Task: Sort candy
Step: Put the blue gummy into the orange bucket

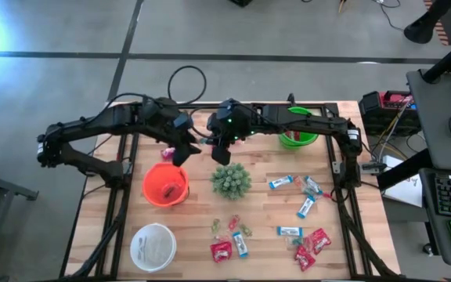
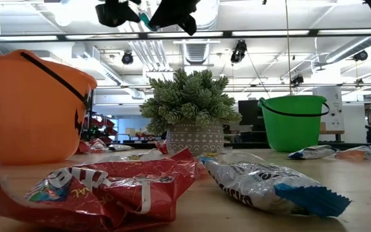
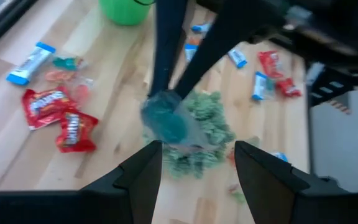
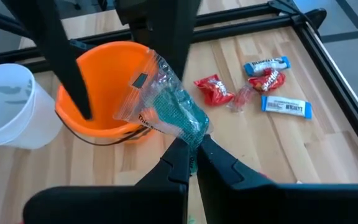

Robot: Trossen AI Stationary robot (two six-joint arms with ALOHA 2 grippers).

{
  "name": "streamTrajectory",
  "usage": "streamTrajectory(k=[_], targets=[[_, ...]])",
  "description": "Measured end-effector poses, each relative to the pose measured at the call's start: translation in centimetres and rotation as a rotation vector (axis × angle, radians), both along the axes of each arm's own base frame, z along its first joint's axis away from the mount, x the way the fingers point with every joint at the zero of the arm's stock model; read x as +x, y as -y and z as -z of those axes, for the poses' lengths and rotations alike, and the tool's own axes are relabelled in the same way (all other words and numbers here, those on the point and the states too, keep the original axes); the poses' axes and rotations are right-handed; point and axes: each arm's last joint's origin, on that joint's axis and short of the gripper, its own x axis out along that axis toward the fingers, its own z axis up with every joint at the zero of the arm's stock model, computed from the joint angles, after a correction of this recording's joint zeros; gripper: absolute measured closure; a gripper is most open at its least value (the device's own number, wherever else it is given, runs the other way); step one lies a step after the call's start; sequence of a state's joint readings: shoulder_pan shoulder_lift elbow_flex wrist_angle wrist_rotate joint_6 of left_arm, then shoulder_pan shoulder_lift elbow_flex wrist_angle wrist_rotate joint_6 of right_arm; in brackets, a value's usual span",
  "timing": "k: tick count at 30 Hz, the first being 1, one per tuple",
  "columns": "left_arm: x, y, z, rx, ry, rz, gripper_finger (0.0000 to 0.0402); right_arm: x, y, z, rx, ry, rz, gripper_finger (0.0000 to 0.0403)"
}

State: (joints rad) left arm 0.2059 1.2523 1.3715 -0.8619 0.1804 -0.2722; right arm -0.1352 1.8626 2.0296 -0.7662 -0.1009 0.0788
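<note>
My right gripper (image 4: 194,155) is shut on a clear packet with teal candy (image 4: 166,102), held high over the table between the orange bucket (image 1: 165,185) and the spiky plant (image 1: 230,180). My left gripper (image 3: 197,168) hangs open close beside it. The packet (image 3: 166,121) lies just ahead of its fingertips, and I cannot tell whether they touch it. In the low view only the lower ends of both grippers show, left (image 2: 118,11) and right (image 2: 176,14). Loose candy lies flat on the near right of the table: red packets (image 1: 221,251), blue-and-white bars (image 1: 280,182) and tiny green and pink pieces (image 1: 229,225). My right gripper pinches the packet's teal end (image 4: 190,129) between its two fingers. The fingers slant down from the table's far right. The packet sticks out ahead of the fingertips, its clear end (image 4: 143,78) farthest out, lifted clear of table and buckets.
A white bucket (image 1: 153,247) stands at the near left and a green bucket (image 1: 297,135) at the far right. The potted plant stands mid-table under the grippers. A dark metal frame (image 1: 124,196) runs along the table's sides. More red packets (image 1: 312,243) lie near right.
</note>
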Motion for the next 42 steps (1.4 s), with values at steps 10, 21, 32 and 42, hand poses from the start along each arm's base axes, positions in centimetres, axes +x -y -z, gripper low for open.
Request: streamTrajectory(k=[10,21,32,42], targets=[[0.48,-0.91,0.23,0.094,-0.022,-0.053,0.0219,0.09,-0.62,-0.01,-0.009,0.002,-0.022,0.0394],[0.85,-0.95,0.25,0.129,-0.006,-0.006,0.0335,0.05,-0.65,0.00,-0.006,-0.002,-0.024,0.0394],[0.71,-0.88,0.19,0.145,-0.005,0.029,0.0398,0.09,-0.67,-0.04,0.025,0.003,-0.004,0.0393],[0.32,-0.79,0.26,0.142,-0.030,0.033,0.0401,0.11,-0.64,-0.10,0.088,0.010,0.015,0.0316]])
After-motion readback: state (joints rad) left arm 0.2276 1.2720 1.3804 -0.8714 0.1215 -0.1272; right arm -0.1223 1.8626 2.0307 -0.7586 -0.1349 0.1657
